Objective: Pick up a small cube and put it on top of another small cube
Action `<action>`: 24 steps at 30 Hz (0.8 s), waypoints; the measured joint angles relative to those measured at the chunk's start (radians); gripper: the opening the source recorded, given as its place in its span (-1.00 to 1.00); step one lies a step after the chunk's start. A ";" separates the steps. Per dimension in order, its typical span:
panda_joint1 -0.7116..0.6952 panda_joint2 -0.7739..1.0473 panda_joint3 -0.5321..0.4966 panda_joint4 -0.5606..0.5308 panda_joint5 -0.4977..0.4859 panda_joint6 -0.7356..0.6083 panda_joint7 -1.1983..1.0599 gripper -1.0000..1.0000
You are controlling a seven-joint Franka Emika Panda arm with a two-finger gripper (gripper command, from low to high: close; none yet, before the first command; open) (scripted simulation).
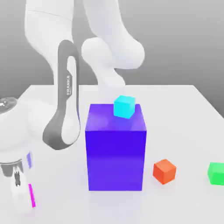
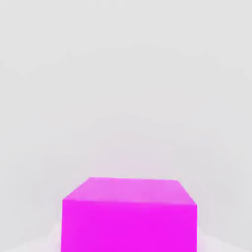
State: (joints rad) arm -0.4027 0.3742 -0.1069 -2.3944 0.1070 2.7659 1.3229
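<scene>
- tool [image 1: 24,192] low at the exterior view's left, near the front edge of the white worktop [image 1: 183,109], pointing down
- small cube [image 2: 129,216], magenta-pink, sits right at the tool; in the exterior view it shows as a thin magenta sliver against the near finger, mostly hidden by it
- cannot tell whether the tool is clenched on the small cube or just around it; contact not visible
- hand view: small cube close below the camera, top face and one side face visible, pale worktop behind it
- big blue block [image 1: 116,146] stands upright mid-worktop, to the exterior view's right of the tool, apart from it
- cyan cube [image 1: 124,106] rests on top of the blue block, toward its back right corner, slightly turned
- orange cube [image 1: 164,171] on the worktop just to the exterior view's right of the blue block, not touching it
- green cube [image 1: 216,173] further right, at the picture's edge, partly cut off
- arm link marked FRANKA [image 1: 68,100] runs down behind and left of the blue block
</scene>
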 joint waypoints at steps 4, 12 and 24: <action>0.075 -0.089 0.036 -0.022 -0.036 -0.069 0.045 -1.00; 0.307 -0.153 0.209 -0.058 -0.093 -0.100 0.149 -1.00; 0.688 -0.202 0.506 -0.097 -0.234 -0.115 0.362 -1.00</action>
State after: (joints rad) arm 0.2853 0.1721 0.3990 -2.4911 -0.1270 2.6506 1.6846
